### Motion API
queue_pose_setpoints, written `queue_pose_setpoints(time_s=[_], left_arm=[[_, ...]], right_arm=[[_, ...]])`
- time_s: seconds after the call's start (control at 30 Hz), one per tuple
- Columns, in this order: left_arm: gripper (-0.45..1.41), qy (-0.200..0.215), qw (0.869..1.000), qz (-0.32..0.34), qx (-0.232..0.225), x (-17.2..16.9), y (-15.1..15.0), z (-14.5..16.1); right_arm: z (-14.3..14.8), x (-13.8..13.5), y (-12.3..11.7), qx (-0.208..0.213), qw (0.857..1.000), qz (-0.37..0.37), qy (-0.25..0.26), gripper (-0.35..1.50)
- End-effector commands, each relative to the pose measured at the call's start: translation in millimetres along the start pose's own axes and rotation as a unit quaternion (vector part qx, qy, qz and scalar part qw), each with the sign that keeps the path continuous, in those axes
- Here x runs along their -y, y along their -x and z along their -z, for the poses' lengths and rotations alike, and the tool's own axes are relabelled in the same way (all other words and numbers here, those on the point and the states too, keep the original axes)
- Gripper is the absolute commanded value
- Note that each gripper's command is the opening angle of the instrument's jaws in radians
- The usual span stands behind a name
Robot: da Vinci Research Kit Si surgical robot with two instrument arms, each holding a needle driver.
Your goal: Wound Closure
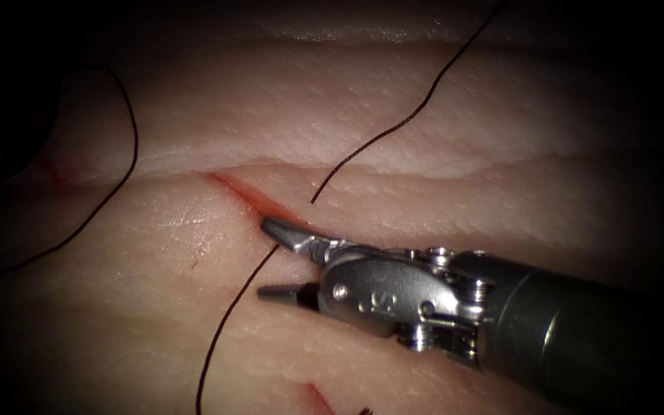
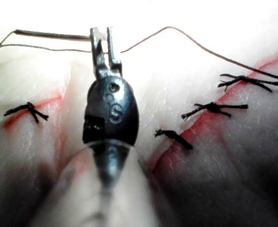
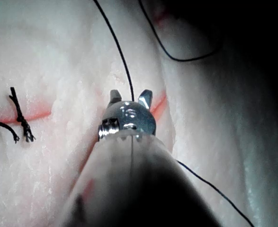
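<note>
The right arm's steel needle driver (image 1: pixel 274 260) enters from the right of the endoscope view on a dark grey shaft, its two jaws spread apart and holding nothing. A thin black suture thread (image 1: pixel 249 284) runs between the parted jaws; whether it touches either one cannot be told. The upper jaw tip lies at the edge of the narrow red cut (image 1: pixel 244 196) in the pale pink pork-belly tissue (image 1: pixel 439 115). From the jaws the thread runs down toward the picture's bottom edge and up to the right across the tissue. A second length of thread curves over the tissue well to the left of the cut.

In the left wrist view, the left arm's steel needle driver (image 2: pixel 102 39) has its jaws clamped on the needle (image 2: pixel 186 38), and the thread trails to both sides. Several short black knotted stitches (image 2: pixel 214 108) cross a red cut line nearby.
</note>
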Motion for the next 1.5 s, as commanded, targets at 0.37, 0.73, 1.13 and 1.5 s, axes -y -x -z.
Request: queue_pose_setpoints(time_s=[0.37, 0.73, 1.13, 1.5], left_arm=[[-0.45, 0.003, 1.0, 0.0, -0.001, -0.1, 0.6, -0.6], [-0.45, 0.005, 1.0, -0.002, 0.001, -0.4, 0.9, -1.1], [-0.45, 0.006, 1.0, -0.002, 0.0, -0.4, 0.9, -1.1], [-0.45, 0.006, 1.0, -0.002, 0.0, -0.4, 0.9, -1.0]], right_arm=[[0.8, 0.7, -2.2, -0.021, 1.0, 0.003, -0.014, -0.35], [5.2, 6.6, -11.2, -0.075, 0.994, 0.032, -0.072, -0.35], [6.5, 10.5, -17.1, -0.133, 0.977, 0.047, -0.163, -0.35], [7.6, 2.4, -12.7, -0.083, 0.996, 0.004, -0.044, 1.2]])
